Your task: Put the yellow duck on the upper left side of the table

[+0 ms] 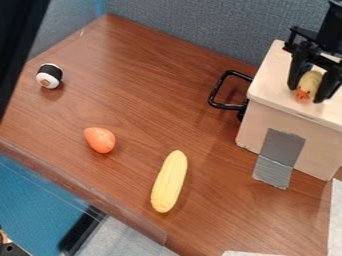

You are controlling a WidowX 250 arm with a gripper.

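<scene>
Brown tabletop [140, 110] bears a pale box [267, 115] (gray strip [281, 150] down its side), over which fingers [296, 75] grip the yellow duck [309, 82].

The claw [305, 95] is black, with two thick fingers [297, 70]. They look bulky and rounded along their outer sides, and they narrow toward the tips. Their surface is dark and mostly dull. Just above the fingers sits a black crosspiece with an uneven, angular outline. A small black bracket [300, 35] juts out at its upper left, with a short upright bit on its end. Above the claw, the arm [331, 27] is black too, a solid, straight-sided piece. Near its top there is a small paler patch, too small to make out. Any screws or markings are too small to tell.
</scene>
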